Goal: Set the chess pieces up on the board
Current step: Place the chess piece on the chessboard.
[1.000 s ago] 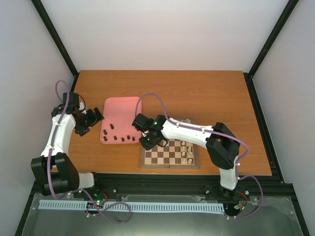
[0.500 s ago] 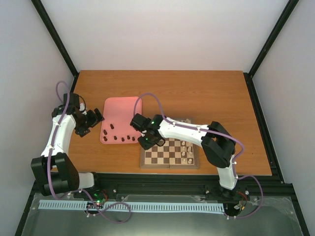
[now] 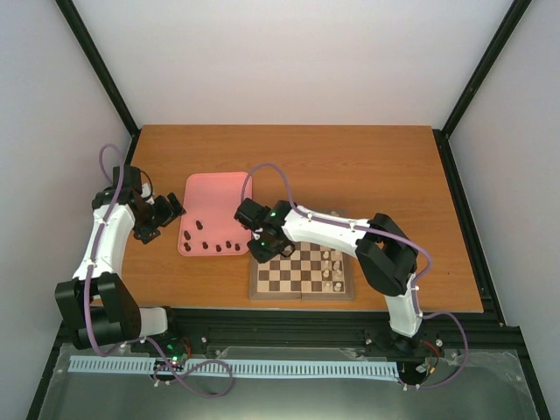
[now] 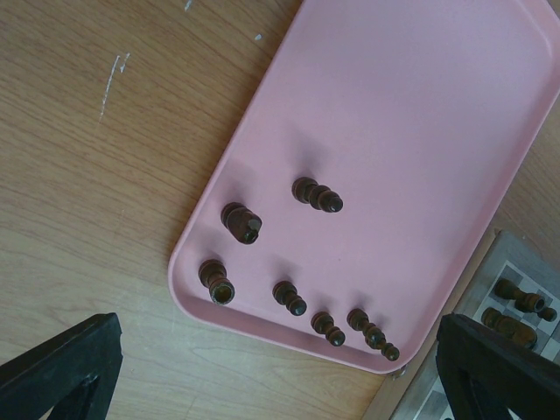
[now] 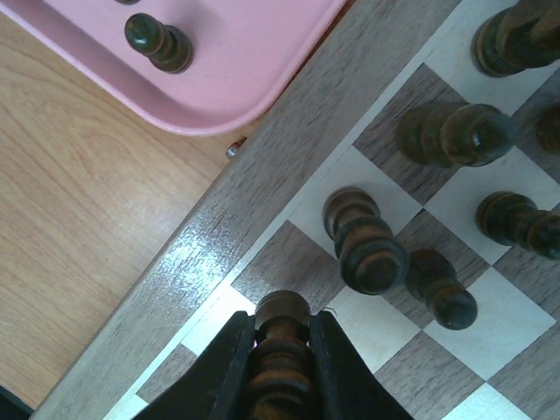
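Piece [image 5: 280,317] clamped in right gripper [image 5: 280,354], low over an edge square of the board [image 5: 197,249] — left gripper [image 4: 280,372] gapes wide by the tray [image 4: 420,131].
Danger: a crooked release topples it into the neighbouring piece [image 5: 366,249] just beside.

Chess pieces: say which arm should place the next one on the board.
Right: the right hand is shut on a dark piece over the board; the left hand is open, empty, beside the pink tray.

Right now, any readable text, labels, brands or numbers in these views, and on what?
None readable. The board has a bare wooden border in the right wrist view, the pink tray is plain, and any marking on the arms is too small to tell.
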Available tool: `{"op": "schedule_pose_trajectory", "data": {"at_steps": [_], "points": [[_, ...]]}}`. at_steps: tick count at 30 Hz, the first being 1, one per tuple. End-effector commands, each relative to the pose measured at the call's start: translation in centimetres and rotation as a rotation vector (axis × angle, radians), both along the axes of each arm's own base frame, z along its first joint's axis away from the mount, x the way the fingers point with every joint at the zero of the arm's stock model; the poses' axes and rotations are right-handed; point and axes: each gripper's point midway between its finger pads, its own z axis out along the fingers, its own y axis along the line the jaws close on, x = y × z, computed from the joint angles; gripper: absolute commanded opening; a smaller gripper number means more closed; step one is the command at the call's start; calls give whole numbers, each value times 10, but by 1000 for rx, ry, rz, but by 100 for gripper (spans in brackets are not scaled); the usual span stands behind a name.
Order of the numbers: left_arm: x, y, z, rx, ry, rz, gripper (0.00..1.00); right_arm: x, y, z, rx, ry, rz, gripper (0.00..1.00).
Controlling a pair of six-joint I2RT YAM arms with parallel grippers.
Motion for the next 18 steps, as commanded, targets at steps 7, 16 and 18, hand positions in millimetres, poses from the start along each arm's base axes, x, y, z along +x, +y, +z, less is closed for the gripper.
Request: {"op": "schedule_pose_trajectory", "data": {"at_steps": [7,16,18], "points": [[7,1,5,14,-27,-14,100,10,7,-1,30,1,1,5],[7,1,3,16,-23,-13,100,3,5,-5,30,30,12,5],[7,1,2,14,-21,-13,100,3,5,-7,27,32,14,5]]}}
